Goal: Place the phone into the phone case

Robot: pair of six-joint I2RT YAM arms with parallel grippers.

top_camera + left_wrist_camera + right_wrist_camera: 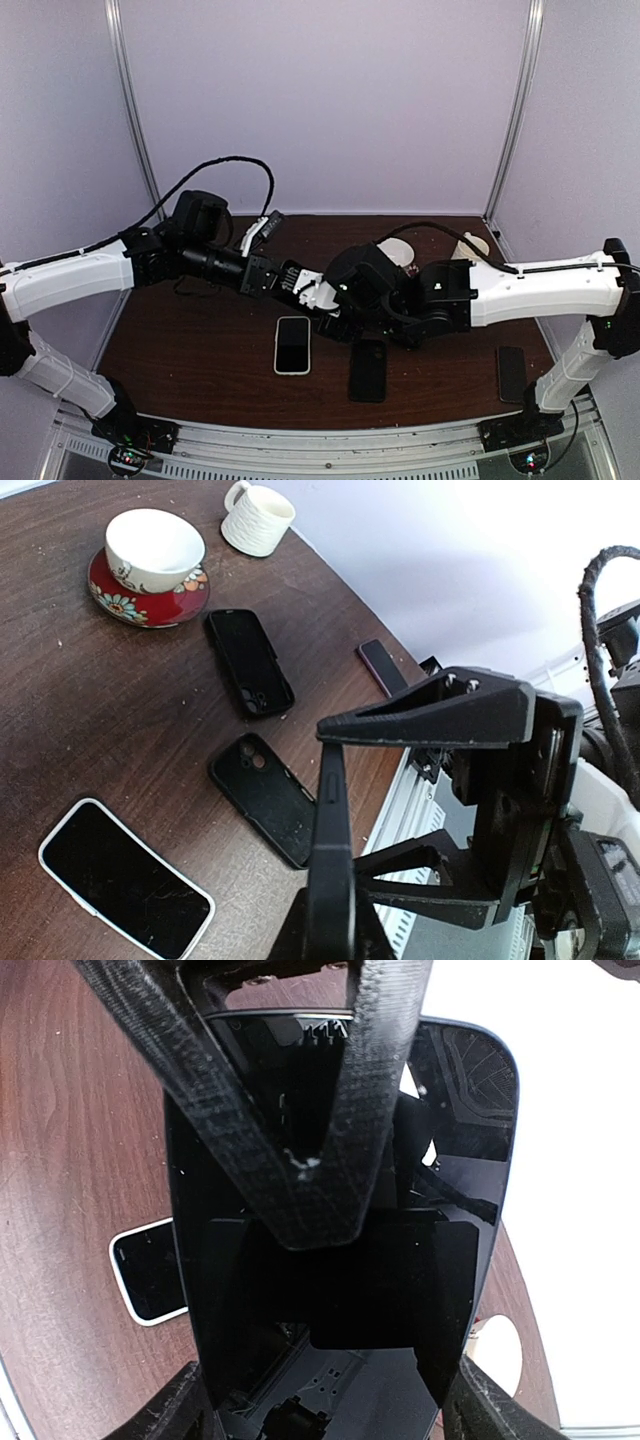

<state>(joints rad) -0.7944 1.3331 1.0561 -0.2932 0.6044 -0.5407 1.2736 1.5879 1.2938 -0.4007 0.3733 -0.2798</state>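
- Right gripper: clamped on the phone. Its fingers hold the two long side edges; the V-shaped frame across the glossy black screen is the left gripper's.
- Phone: held clear of the dark wooden table, about mid-width, where the two arms meet. Screen faces the right wrist camera and fills most of that view.
- Left gripper: fingers nearly closed, pinching the phone. From the left wrist, the phone stands edge-on between the fingertips, side button showing, top end just under the right gripper's upper tip. Both fingers touch it.
- Phone case: black, empty, flat on the table near the front edge, slightly right of centre. Camera cut-out visible from the left wrist. Apart from the held phone, no contact.
- White-rimmed phone: flat, screen up, just left of the phone case, not touching it.
- Second black slab: flat between the phone case and the saucer, with camera lenses at its near end. Case or phone, cannot tell. Hidden under the right arm in the top view.
- Dark phone: flat at front right, near the right arm's base, well apart from the phone case.
- White bowl: on the red flowered saucer at the far side of the table, with a ribbed white mug near it.
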